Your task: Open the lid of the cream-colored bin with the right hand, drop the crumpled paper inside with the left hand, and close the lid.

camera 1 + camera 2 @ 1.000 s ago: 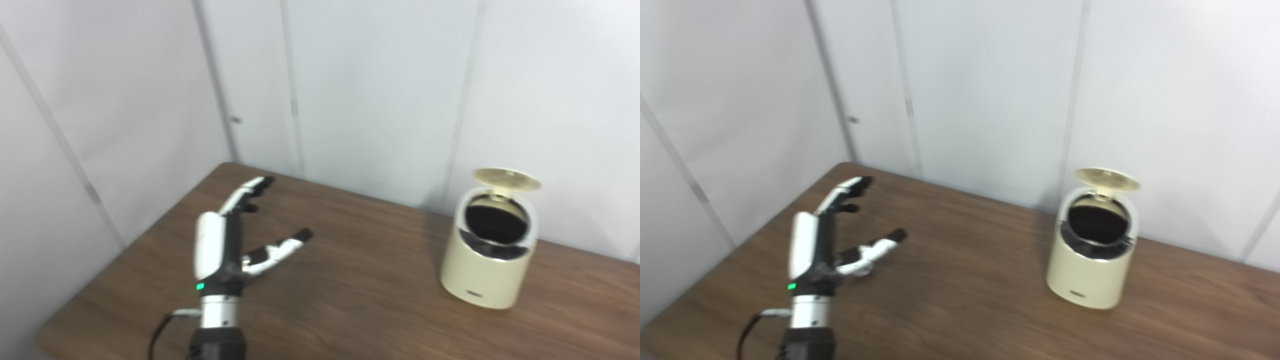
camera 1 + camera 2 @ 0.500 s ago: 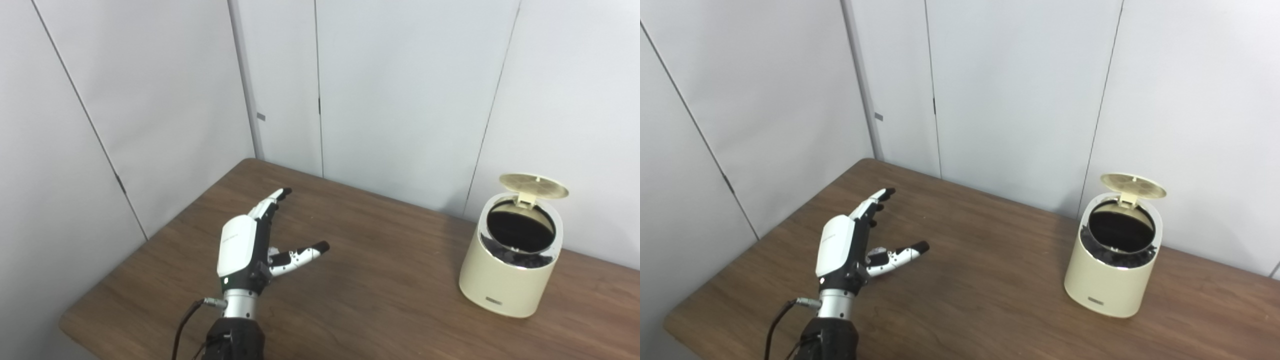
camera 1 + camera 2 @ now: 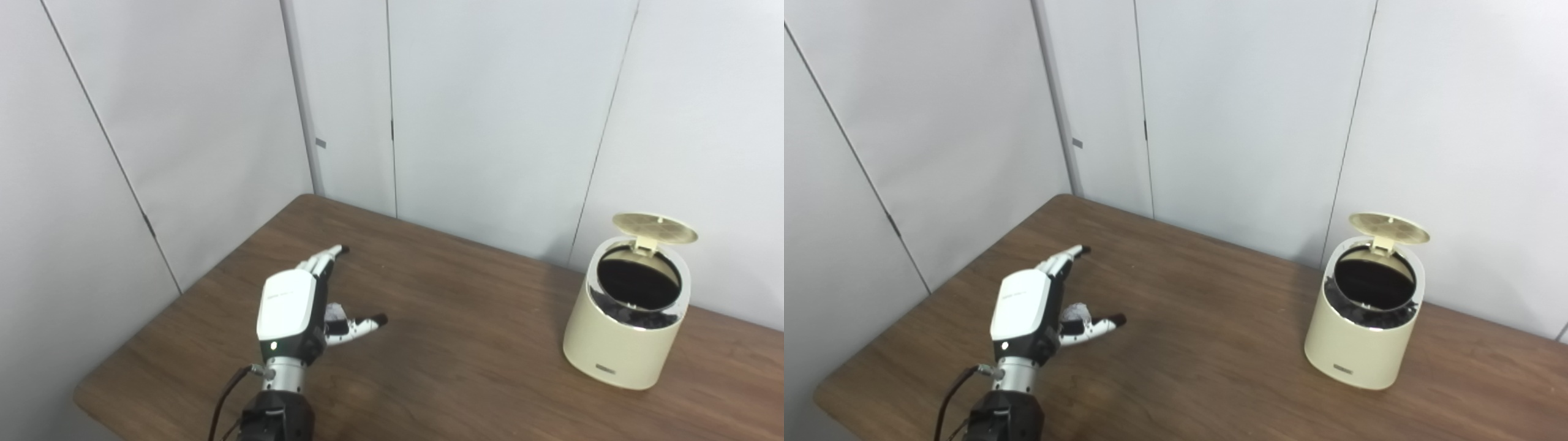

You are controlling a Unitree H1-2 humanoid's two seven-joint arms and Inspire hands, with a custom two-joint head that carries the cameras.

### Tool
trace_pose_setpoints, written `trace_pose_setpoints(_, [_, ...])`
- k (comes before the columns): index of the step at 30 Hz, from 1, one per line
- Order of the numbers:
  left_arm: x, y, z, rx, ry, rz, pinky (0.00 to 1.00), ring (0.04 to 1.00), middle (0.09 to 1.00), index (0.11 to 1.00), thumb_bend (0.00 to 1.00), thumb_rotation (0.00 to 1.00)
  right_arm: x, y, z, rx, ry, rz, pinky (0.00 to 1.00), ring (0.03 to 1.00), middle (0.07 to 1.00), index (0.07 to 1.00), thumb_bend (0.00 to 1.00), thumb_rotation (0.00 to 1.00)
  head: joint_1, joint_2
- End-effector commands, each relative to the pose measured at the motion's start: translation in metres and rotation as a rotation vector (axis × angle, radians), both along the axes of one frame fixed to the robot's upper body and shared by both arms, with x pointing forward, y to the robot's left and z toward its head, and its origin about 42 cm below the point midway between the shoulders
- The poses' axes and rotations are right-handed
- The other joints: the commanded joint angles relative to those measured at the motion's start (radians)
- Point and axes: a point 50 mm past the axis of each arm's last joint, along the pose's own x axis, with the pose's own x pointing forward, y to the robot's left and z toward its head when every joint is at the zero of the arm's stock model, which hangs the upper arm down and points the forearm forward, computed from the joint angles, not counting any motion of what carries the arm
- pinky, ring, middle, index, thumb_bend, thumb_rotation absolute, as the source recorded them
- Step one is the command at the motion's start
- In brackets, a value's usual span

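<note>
— Far left first?

— Pale wall panels (image 3: 184, 122) behind, brown wood-grain bench (image 3: 465, 343) in front. Left hand (image 3: 288, 312) coming up from the bottom edge on a dark forearm, with a thin cable (image 3: 223, 398) looping off the wrist.

— Pose?

— Low over the bench, white back plate turned up toward the cameras. Fingers (image 3: 324, 260) stretched out straight, pointing away and to the right, toward the far edge. Thumb (image 3: 361, 323) swung out to the right, well apart from the fingers. Spread wide, closed on nothing.

— And the crumpled paper?

— Only a small white scrap of it (image 3: 1077, 311) showing, tucked in the gap between thumb and palm, just right of the back plate. Mostly hidden behind the hand. Seemingly lying on the bench; touching the palm or not, impossible to tell.

— Middle of the bench?

— Bare wood between hand and bin.

— Right side, then?

— Cream-colored bin (image 3: 625, 349), upright near the far edge, well apart from the hand and the paper. Round lid (image 3: 655, 222) tipped up and back on its rear hinge, mouth open. Shiny rim around the opening, dark inside, apparently a black liner (image 3: 634, 306) bunched under the rim. Bottom of the bin lost in shadow. Small label (image 3: 604, 368) low on the front, too small to read.

— Right hand?

— Nowhere in either view.
</note>
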Motion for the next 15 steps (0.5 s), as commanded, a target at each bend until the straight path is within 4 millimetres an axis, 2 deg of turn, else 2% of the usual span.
trace_pose_setpoints(1, [0.004,0.006,0.012,0.049,-0.049,0.015,0.58,0.743,0.811,0.822,1.0,0.46,0.005,-0.003,0.015,-0.024,-0.051,0.001,0.62,0.728,0.748,0.703,0.23,0.61,0.0,0.0])
trace_pose_setpoints(6, [0.002,0.01,0.005,0.052,-0.009,0.033,0.57,0.73,0.812,0.829,1.0,0.46,0.008,-0.009,0.017,0.029,-0.045,0.005,0.62,0.733,0.75,0.695,0.21,0.52,-0.004,0.002])
trace_pose_setpoints(9, [0.001,0.013,0.001,0.05,-0.001,0.038,0.59,0.739,0.81,0.829,1.0,0.46,0.009,-0.011,0.018,0.042,-0.048,0.012,0.61,0.733,0.757,0.706,0.2,0.51,-0.008,0.002])
trace_pose_setpoints(11, [0.002,0.017,-0.001,0.049,0.001,0.043,0.59,0.74,0.809,0.827,1.0,0.45,0.01,-0.011,0.019,0.047,-0.047,0.006,0.59,0.717,0.744,0.693,0.22,0.45,-0.007,0.002])
trace_pose_setpoints(15, [0.003,0.023,-0.007,0.045,0.014,0.047,0.58,0.731,0.799,0.819,1.0,0.43,0.01,-0.013,0.021,0.024,-0.039,0.005,0.61,0.726,0.748,0.7,0.23,0.52,-0.008,0.002])
